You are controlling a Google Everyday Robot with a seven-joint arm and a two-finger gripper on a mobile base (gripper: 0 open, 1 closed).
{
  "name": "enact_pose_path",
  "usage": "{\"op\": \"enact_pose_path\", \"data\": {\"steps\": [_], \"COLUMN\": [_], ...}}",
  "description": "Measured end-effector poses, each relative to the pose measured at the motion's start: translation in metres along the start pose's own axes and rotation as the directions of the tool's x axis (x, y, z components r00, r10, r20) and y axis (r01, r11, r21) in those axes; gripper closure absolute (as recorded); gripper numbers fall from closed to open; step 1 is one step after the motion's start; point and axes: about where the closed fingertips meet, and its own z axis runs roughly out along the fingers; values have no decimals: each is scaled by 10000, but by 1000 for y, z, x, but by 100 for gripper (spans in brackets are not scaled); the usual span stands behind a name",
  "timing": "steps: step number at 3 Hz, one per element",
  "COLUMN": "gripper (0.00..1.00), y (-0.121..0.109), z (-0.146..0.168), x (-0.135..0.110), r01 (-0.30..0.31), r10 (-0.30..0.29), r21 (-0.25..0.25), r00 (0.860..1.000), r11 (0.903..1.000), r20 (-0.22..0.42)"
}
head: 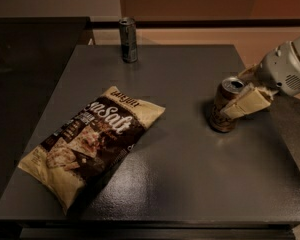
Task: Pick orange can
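Leaning slightly near the right edge of the dark grey rectangular table point(190, 179), the short brownish-orange metal can point(220, 118) is sitting between the closing jaws of the cream two-finger gripper point(235, 95). A tan-and-brown crinkled snack bag point(90, 139) is lying at the table's front left, and a slim dark grey can point(128, 39) is standing at its far edge.

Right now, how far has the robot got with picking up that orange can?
The approach looks done: the gripper is at the orange can on the table's right side. In hand is the grasp, with the gripper around the can. Left: the lift, since the can's base sits on the table.
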Motion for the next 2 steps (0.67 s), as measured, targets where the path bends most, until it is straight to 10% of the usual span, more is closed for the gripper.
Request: {"op": "enact_pose_path", "data": {"steps": [2], "gripper": [100], "y": [-10], "z": [-33], "x": [-49], "r01": [406], "r10": [-407], "r21": [287], "r00": [9992], "r11": [9988], "r20": [21]}}
